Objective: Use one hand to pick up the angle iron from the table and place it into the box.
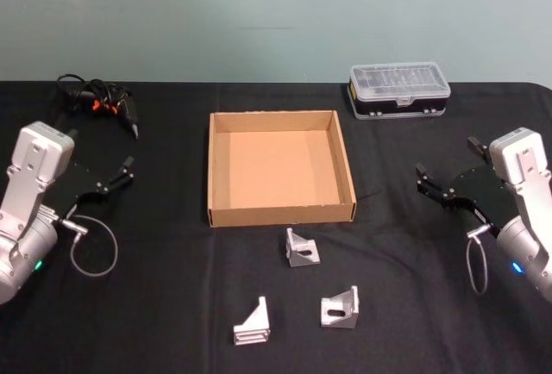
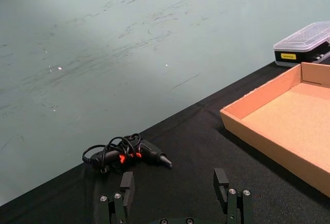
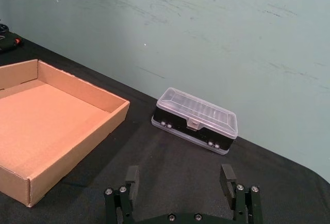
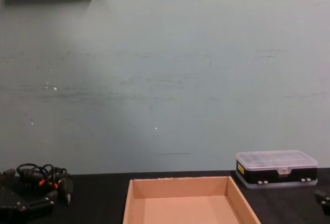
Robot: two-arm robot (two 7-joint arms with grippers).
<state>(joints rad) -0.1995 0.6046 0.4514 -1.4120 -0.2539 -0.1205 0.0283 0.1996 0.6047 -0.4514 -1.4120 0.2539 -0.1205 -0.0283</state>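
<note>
Start pose: left gripper and right gripper are hovering, jaws released, apparently readying a grasp; 3 angle irons are lying between them on the tabletop, empty box just beyond.

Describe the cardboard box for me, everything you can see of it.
The box is a shallow tan cardboard tray, roughly square, with low upright walls and an open top. It is empty, its floor bare. It sits flat on the black table, touching nothing else. The nearest angle iron lies just before its front wall, apart.
</note>
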